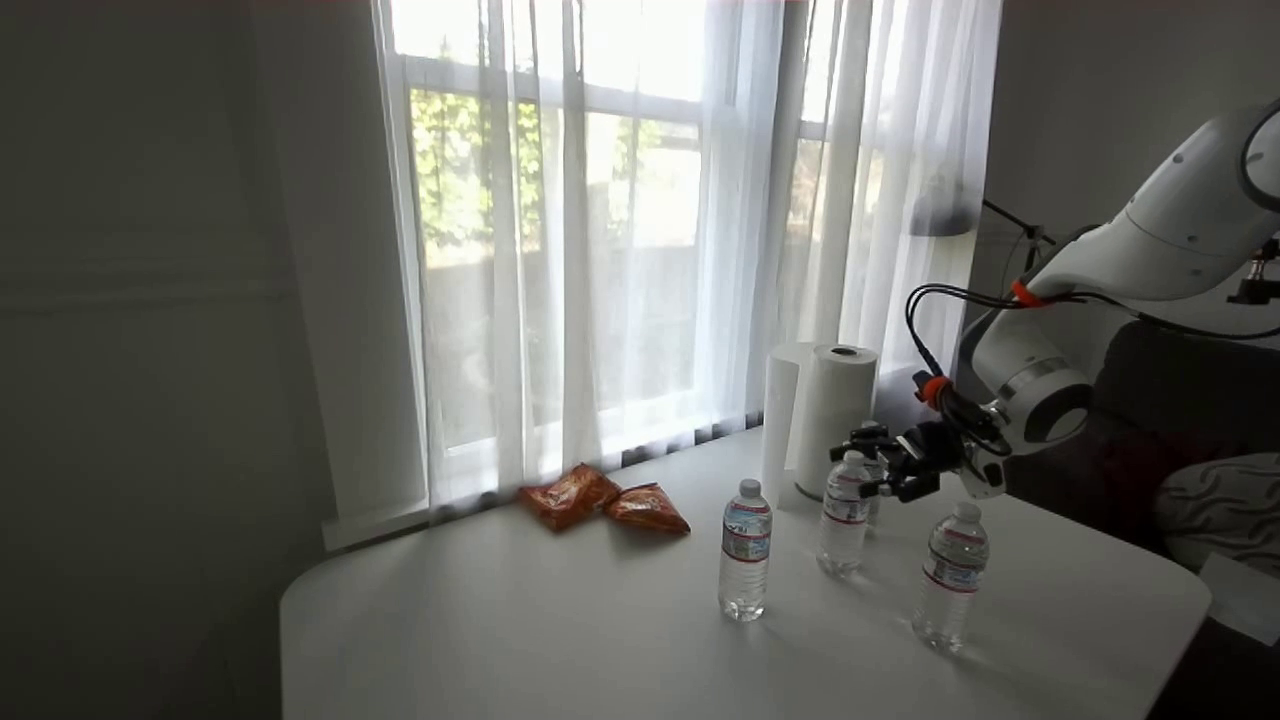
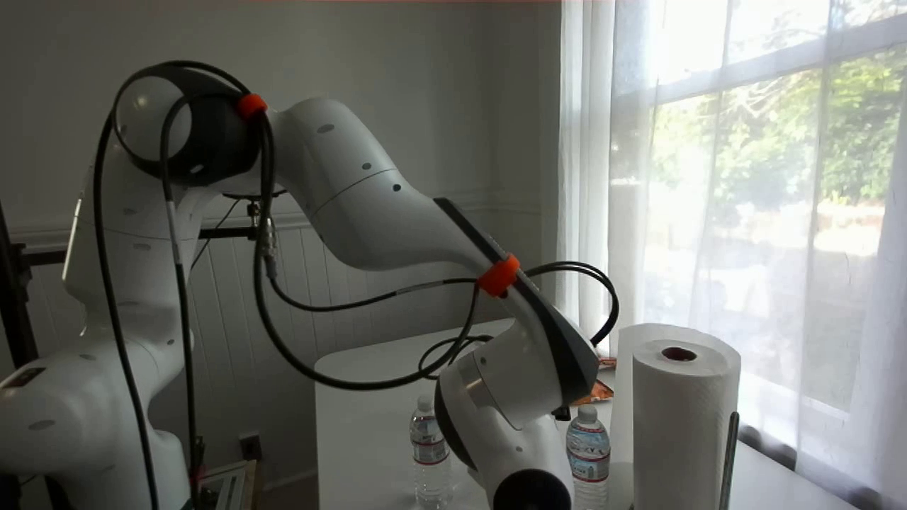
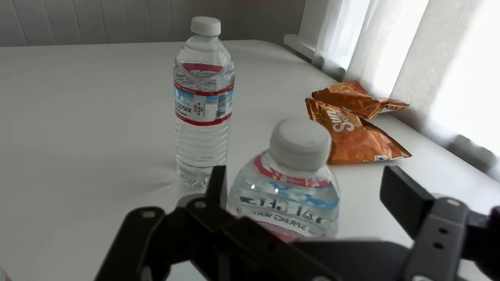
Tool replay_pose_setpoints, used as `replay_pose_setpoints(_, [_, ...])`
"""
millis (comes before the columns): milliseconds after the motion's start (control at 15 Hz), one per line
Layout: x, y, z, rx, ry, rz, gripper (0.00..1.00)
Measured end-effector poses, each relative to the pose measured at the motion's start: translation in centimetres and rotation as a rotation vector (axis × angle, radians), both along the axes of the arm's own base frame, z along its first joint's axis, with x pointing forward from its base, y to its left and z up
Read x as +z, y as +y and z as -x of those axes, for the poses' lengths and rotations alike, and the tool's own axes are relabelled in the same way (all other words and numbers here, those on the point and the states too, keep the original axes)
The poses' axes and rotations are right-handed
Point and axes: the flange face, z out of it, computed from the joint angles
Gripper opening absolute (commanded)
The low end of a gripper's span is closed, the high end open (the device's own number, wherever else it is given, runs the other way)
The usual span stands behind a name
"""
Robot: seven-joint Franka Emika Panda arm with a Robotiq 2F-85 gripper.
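Wide apart the black jaws are held here: the gripper (image 3: 306, 183) is spread fully, and the near bottle (image 3: 300, 144) is framed between its fingers (image 3: 406, 201) without being clamped. A generous gap is left on the curtain side; opposite, the bottle's edge is overlapped by the finger, and whether it is touched cannot be told. In an exterior view that bottle is seen upright on the white table (image 1: 520, 620), near the paper towel roll (image 1: 843, 400).

Over to the views: the fingers are shown best from the wrist, while in an exterior view they are hidden behind the bulk of the arm (image 2: 382, 212). The roll is caught in both exterior views; a dark lamp (image 1: 943, 212) and a patterned cushion (image 1: 1235, 510) are picked up in an exterior view alone. From the wrist, a barcode is made out on the far bottle (image 3: 204, 117), and "Sun" is read on an orange bag (image 3: 359, 142).

Now the surfaces: clear, ribbed plastic is shared by both bottles and a third bottle (image 1: 952, 585), all white-capped and banded with labels edged in red. Glossy, crinkled film is seen on the bag and its twin beside it. The roll is a plain paper cylinder, pierced by a round core; the sheer curtain (image 1: 640, 300) is hung in soft folds.
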Motion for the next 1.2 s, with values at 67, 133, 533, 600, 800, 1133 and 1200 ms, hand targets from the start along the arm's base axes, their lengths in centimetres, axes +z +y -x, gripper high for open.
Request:
replay_pose_setpoints(67, [0.4, 0.1, -0.1, 0.010, 0.014, 0.002, 1.00])
replay_pose_setpoints(133, [0.8, 0.2, -0.2, 0.024, 0.032, 0.005, 1.00])
replay_pose_setpoints(533, [3.9, 0.6, -1.3, 0.048, 0.166, 0.144, 1.00])
replay_pose_setpoints(600, [4.8, 0.9, -1.5, 0.055, 0.182, 0.178, 1.00])
replay_pose_setpoints(800, [7.8, 2.1, -2.1, 0.098, 0.220, 0.275, 1.00])
replay_pose_setpoints(1133, [12.8, 3.7, -2.3, 0.200, 0.283, 0.459, 1.00])
replay_pose_setpoints(1200, [14.0, 3.9, -2.3, 0.227, 0.287, 0.512, 1.00])
